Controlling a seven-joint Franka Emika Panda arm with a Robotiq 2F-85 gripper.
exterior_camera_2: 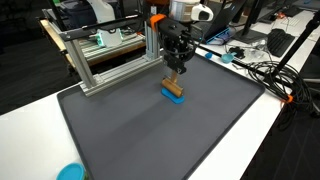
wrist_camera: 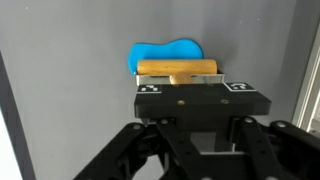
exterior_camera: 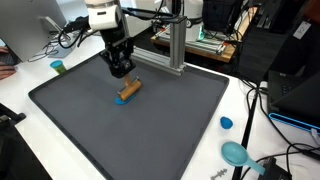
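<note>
We see the gripper [exterior_camera: 121,70] holding the wooden roller above the blue piece [wrist_camera: 160,52], its finger spread impossible to tell.

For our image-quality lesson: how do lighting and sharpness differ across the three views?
Wrist view: wooden roller and blue piece sharp, evenly lit; gripper looms dark below. Both exterior views: roller small and soft, grey mat matte, no harsh glare, shadows faint.
</note>
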